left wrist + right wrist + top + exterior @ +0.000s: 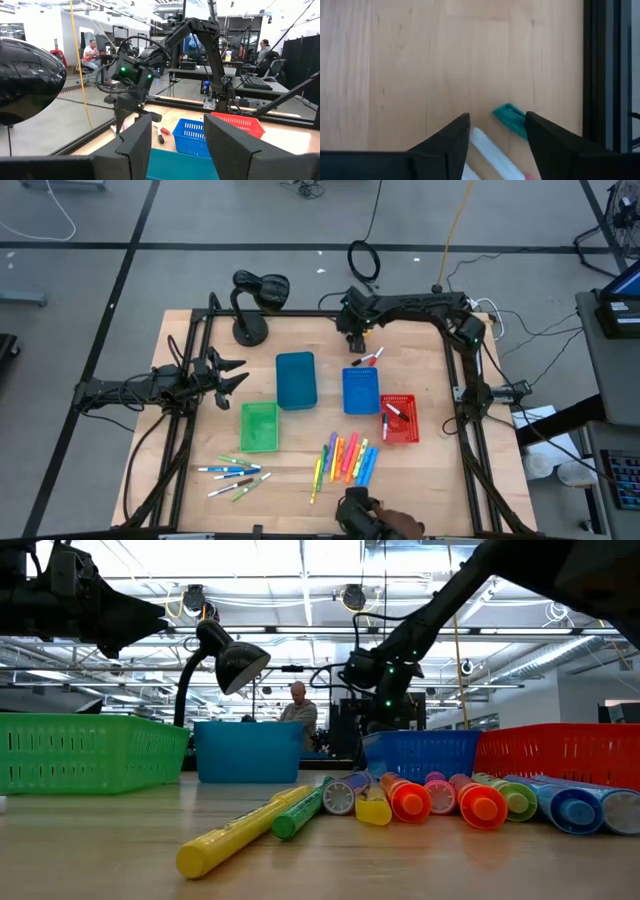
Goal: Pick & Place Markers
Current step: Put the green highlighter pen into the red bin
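My right gripper (356,343) points down at the table's far edge, open, just above a few loose markers (371,358). In its wrist view the fingers (447,142) stand on either side of a white marker body (487,147), with a teal cap (511,118) just beyond it; I see no touch. More markers lie flat near the front edge: a white-bodied group (235,472) and a neon group (346,459). My left gripper (228,375) waits open at the table's left, raised and level.
A teal bin (296,380), a blue bin (361,391), a red bin (399,419) holding a few markers and a green bin (259,426) stand mid-table. A black desk lamp (256,298) is at the far left. A dark object (362,513) sits at the front edge.
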Motion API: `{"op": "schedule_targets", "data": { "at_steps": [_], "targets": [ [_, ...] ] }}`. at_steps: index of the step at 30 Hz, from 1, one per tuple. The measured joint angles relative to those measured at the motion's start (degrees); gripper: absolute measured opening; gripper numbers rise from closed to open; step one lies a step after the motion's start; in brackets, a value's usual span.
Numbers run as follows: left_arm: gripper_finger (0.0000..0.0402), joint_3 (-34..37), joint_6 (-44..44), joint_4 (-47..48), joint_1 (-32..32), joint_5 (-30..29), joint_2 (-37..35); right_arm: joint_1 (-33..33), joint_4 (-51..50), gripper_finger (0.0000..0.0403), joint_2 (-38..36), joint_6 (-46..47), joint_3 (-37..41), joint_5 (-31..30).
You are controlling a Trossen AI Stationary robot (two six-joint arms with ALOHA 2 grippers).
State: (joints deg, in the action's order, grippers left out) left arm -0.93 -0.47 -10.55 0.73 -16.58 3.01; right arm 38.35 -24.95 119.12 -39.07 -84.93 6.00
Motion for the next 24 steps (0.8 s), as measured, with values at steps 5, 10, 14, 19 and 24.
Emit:
{"op": "schedule_targets", "data": {
  "at_steps": [5,10,14,19,24],
  "targets": [
    [0.0184,0.0,0.0,-0.03,0.0,0.0,-0.01,1.54,-2.99,0.0152,-0.06,0.85,-0.08,-0.03],
    [0.0184,0.0,0.01,-0.02,-0.01,0.0,-0.01,2.18,-7.32,0.013,-0.23,2.6,-0.2,-4.46],
    [0.0184,0.0,0.02,-0.02,0.0,0.0,0.0,2.14,-9.56,0.0124,-0.8,4.72,-0.16,-6.02],
    [0.0184,0.0,0.0,-0.02,-0.02,0.0,0.0,1.72,-14.86,0.0123,-1.51,5.44,-0.14,-6.29],
    [0.0184,0.0,0.01,-0.02,-0.01,-0.01,0.0,1.3,-17.71,0.012,-2.47,6.45,0.04,-6.24]
  ]
}}
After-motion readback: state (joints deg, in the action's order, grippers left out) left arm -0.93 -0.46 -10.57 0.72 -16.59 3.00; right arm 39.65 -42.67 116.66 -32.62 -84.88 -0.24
